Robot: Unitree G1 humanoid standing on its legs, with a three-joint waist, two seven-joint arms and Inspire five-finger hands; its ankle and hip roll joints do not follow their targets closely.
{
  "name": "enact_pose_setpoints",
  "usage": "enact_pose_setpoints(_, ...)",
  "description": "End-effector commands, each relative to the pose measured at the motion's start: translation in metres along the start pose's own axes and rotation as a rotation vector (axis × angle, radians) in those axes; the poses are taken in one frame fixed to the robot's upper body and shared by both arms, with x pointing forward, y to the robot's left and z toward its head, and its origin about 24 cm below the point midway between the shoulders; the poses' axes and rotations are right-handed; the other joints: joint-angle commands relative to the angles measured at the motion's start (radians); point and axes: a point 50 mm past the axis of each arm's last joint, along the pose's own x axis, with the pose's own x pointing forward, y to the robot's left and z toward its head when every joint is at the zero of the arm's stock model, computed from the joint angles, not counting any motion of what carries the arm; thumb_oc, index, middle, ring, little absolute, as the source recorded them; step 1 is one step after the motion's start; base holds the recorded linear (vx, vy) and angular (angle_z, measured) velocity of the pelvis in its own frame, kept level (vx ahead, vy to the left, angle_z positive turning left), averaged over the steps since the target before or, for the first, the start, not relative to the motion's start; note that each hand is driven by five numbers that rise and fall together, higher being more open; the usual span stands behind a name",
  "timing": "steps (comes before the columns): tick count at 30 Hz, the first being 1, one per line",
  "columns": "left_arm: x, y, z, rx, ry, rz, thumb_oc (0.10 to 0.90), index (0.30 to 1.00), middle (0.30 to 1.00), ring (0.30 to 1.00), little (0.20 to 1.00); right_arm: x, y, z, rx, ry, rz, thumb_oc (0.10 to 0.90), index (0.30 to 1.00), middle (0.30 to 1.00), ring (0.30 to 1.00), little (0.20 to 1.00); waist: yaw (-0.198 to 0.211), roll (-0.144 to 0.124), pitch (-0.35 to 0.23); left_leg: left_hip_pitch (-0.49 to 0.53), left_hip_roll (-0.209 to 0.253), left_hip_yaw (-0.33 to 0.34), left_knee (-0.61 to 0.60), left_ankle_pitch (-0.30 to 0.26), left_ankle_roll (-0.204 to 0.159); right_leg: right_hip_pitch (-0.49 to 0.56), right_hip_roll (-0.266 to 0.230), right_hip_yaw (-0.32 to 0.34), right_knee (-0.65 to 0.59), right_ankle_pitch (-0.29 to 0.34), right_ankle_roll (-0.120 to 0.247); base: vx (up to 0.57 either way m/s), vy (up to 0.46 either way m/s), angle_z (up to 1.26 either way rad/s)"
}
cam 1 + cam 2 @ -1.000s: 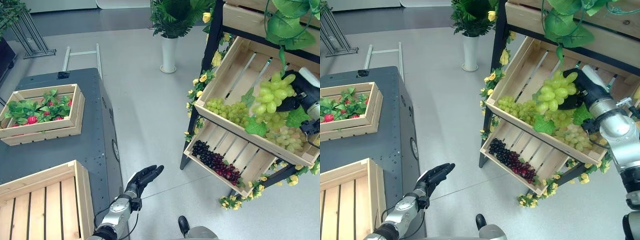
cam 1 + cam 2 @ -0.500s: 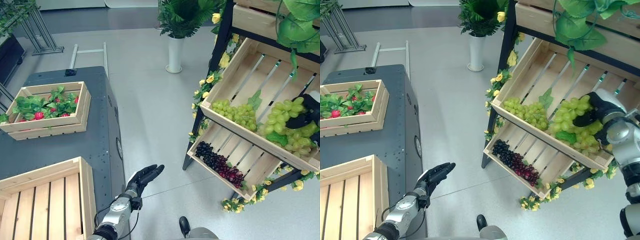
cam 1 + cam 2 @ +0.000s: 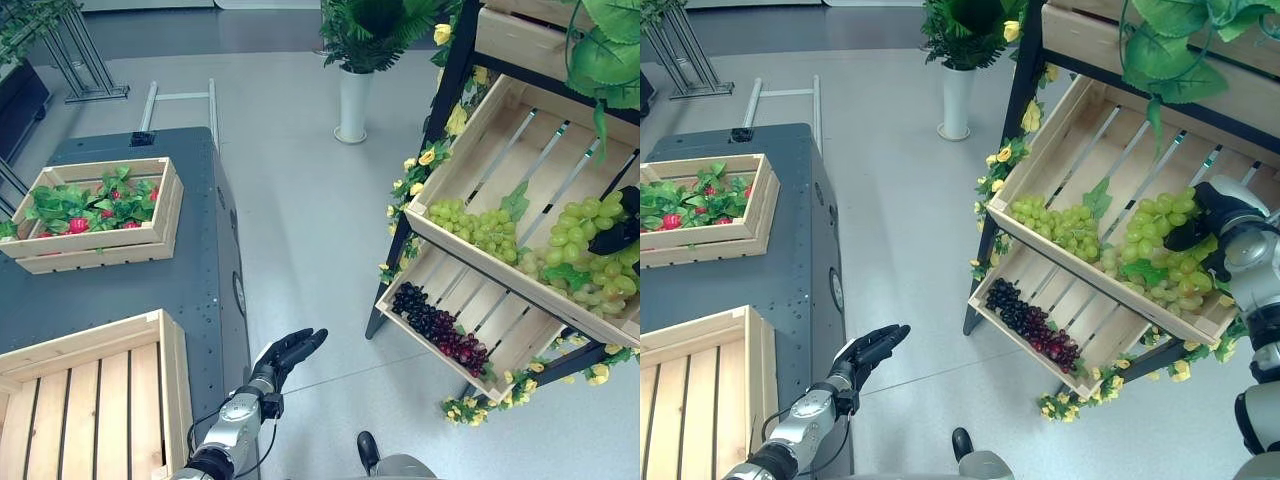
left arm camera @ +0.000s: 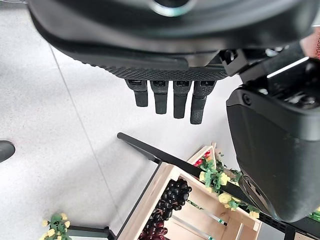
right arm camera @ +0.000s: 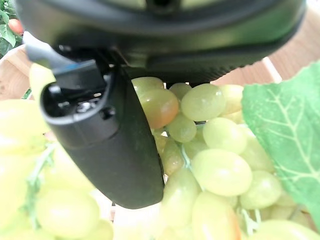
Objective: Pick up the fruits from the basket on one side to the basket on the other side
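Lowered: right hand [image 3: 1210,215] gripping round glossy green grapes [image 3: 1160,225]

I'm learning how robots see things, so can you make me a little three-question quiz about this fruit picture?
1. True or false: the right hand has its fingers on a bunch of green grapes.
2. Which fruit lies in the lower crate of the rack?
A. dark grapes
B. bananas
C. oranges
3. Fill in: the left hand hangs over the floor beside the dark ____.

Key: 1 true; 2 A, the dark grapes; 3 table.
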Motion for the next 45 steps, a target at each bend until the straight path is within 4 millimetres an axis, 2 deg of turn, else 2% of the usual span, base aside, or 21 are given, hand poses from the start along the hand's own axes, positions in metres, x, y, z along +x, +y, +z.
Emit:
enact_pose_setpoints(1, 0.013, -0.012, 0.047, 0.077, -0.167, -0.089, 0.8, 0.9, 0.9, 0.9, 0.9, -0.018, -0.09, 0.008, 0.044, -0.038, -0.348, 0.8, 0.9, 0.9, 0.9, 0.9, 0.011, -0.016, -0.048, 0.001, -0.017, -0.024, 0.023, -0.094, 0.028, 0.022, 0.034, 0.005, 0.002, -0.016, 0.011, -0.01, 0.002, -0.05)
enact_pose_setpoints(9, 0.013, -0.013, 0.04, 0.078, -0.142, -0.111, 0.8, 0.9, 0.9, 0.9, 0.9, -0.027, -0.08, 0.042, 0.102, -0.279, -0.365, 0.8, 0.9, 0.9, 0.9, 0.9, -0.017, -0.015, -0.054, 0.003, -0.016, -0.016, 0.034, -0.106, 0.031, 0.015, 0.04, 0.025, 0.008, -0.019, 0.012, 0.0, 0.003, -0.01)
enact_pose_setpoints(11, 0.013, -0.014, 0.039, 0.077, -0.141, -0.115, 0.8, 0.9, 0.9, 0.9, 0.9, -0.029, -0.078, 0.043, 0.11, -0.299, -0.363, 0.8, 0.9, 0.9, 0.9, 0.9, -0.026, -0.007, -0.055, 0.013, -0.017, -0.025, 0.035, -0.128, 0.033, 0.027, 0.039, 0.021, 0.005, -0.034, 0.019, 0.07, 0.059, -0.03)
enact_pose_setpoints(16, 0.015, -0.019, 0.043, 0.077, -0.158, -0.123, 0.8, 0.9, 0.9, 0.9, 0.9, -0.036, -0.059, 0.041, 0.106, -0.353, -0.314, 0.8, 0.9, 0.9, 0.9, 0.9, -0.06, -0.003, -0.05, 0.017, -0.016, -0.004, 0.047, -0.142, 0.039, 0.021, 0.041, 0.04, 0.008, -0.031, 0.024, 0.01, 0.018, -0.06)
enact_pose_setpoints(22, 0.015, -0.02, 0.044, 0.081, -0.16, -0.123, 0.8, 0.9, 0.9, 0.9, 0.9, -0.041, -0.058, 0.029, 0.071, -0.336, -0.32, 0.8, 0.9, 0.9, 0.9, 0.9, -0.082, 0.001, -0.052, 0.017, -0.016, 0.012, 0.055, -0.15, 0.041, 0.012, 0.044, 0.058, 0.013, -0.029, 0.026, 0.0, 0.004, -0.13)
enact_pose_setpoints(27, 0.013, -0.017, 0.04, 0.057, -0.161, -0.103, 0.8, 0.9, 0.9, 0.9, 0.9, -0.05, -0.056, 0.034, 0.123, -0.421, -0.392, 0.8, 0.9, 0.9, 0.9, 0.9, -0.1, 0.01, -0.054, 0.019, -0.016, 0.022, 0.057, -0.154, 0.044, 0.009, 0.047, 0.071, 0.016, -0.03, 0.027, 0.03, 0.016, -0.07)
enact_pose_setpoints(29, 0.012, -0.016, 0.038, 0.052, -0.159, -0.094, 0.8, 0.9, 0.9, 0.9, 0.9, -0.058, -0.05, 0.037, 0.099, -0.469, -0.446, 0.8, 0.9, 0.9, 0.9, 0.9, -0.108, 0.013, -0.054, 0.019, -0.016, 0.024, 0.058, -0.155, 0.045, 0.006, 0.048, 0.075, 0.021, -0.032, 0.028, 0.01, 0.004, 0.02)
enact_pose_setpoints(31, 0.012, -0.016, 0.036, 0.043, -0.159, -0.083, 0.8, 0.9, 0.9, 0.9, 0.9, -0.075, -0.038, 0.047, -0.021, -0.561, -0.578, 0.8, 0.9, 0.9, 0.9, 0.9, -0.123, 0.024, -0.049, 0.017, -0.017, 0.025, 0.059, -0.159, 0.051, 0.0, 0.05, 0.082, 0.027, -0.036, 0.03, 0.0, 0.0, 0.0)
enact_pose_setpoints(35, 0.01, -0.014, 0.029, 0.023, -0.153, -0.065, 0.8, 0.9, 0.9, 0.9, 0.9, -0.101, -0.033, 0.055, -0.173, -0.65, -0.739, 0.8, 0.9, 0.9, 0.9, 0.9, -0.141, 0.04, -0.049, 0.021, -0.019, 0.031, 0.057, -0.164, 0.057, -0.001, 0.053, 0.096, 0.028, -0.042, 0.034, 0.03, 0.021, -0.03)
enact_pose_setpoints(40, 0.006, -0.011, 0.018, -0.026, -0.144, -0.025, 0.8, 0.9, 0.9, 0.9, 0.9, -0.133, -0.017, 0.049, -0.14, -0.758, -0.83, 0.8, 0.9, 0.9, 0.9, 0.9, -0.16, 0.06, -0.05, 0.028, -0.022, 0.044, 0.055, -0.171, 0.062, -0.003, 0.054, 0.11, 0.032, -0.049, 0.041, 0.03, 0.028, -0.12)
enact_pose_setpoints(45, 0.005, -0.015, 0.013, -0.03, -0.129, -0.024, 0.8, 0.9, 0.9, 0.9, 0.9, -0.152, -0.001, 0.059, -0.1, -0.887, -0.818, 0.8, 0.9, 0.9, 0.9, 0.9, -0.168, 0.072, -0.045, 0.023, -0.025, 0.048, 0.058, -0.174, 0.064, -0.011, 0.058, 0.118, 0.039, -0.054, 0.042, -0.01, 0.008, -0.06)
